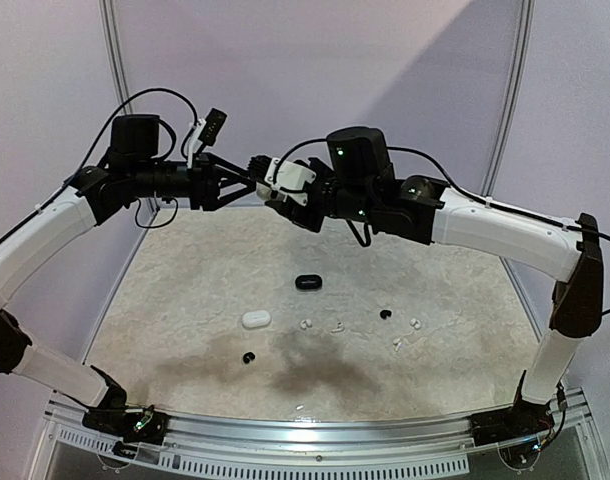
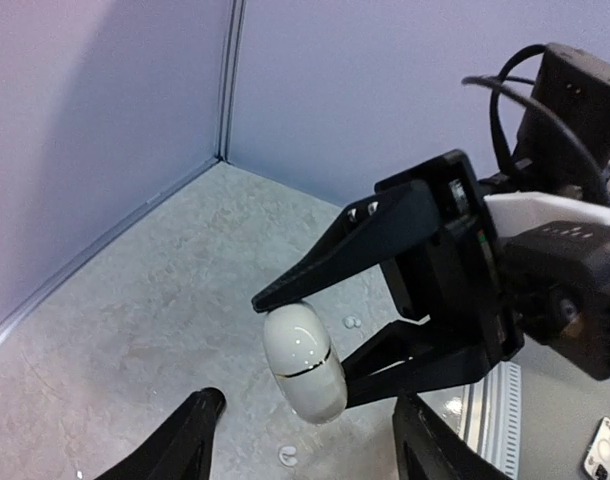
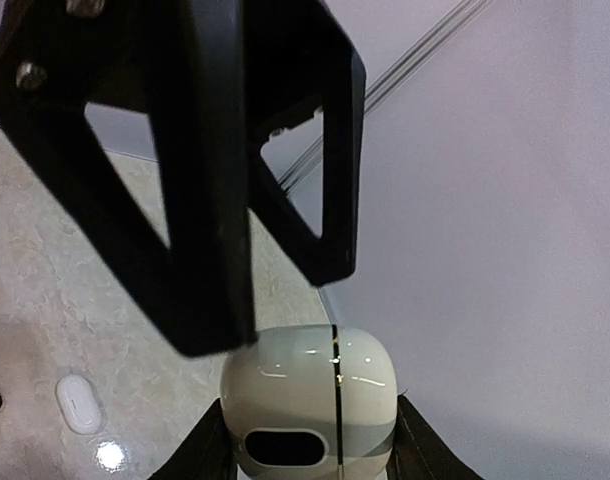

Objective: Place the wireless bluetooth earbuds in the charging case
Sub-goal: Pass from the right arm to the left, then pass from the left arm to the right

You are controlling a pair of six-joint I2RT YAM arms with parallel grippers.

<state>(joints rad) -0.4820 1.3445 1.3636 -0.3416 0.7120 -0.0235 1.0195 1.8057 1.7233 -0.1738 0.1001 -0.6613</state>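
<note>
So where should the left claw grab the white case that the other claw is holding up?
Grab its rounded sides, across the middle by the thin seam. The right claw pinches the white case by its two ends, so only the sides are free. The left claw should probably come straight in, facing it, one finger each side.

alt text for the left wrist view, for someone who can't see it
A white oval charging case is clamped in the right arm's black jaws above the beige table. The left arm's own jaws stand open below it.
</note>
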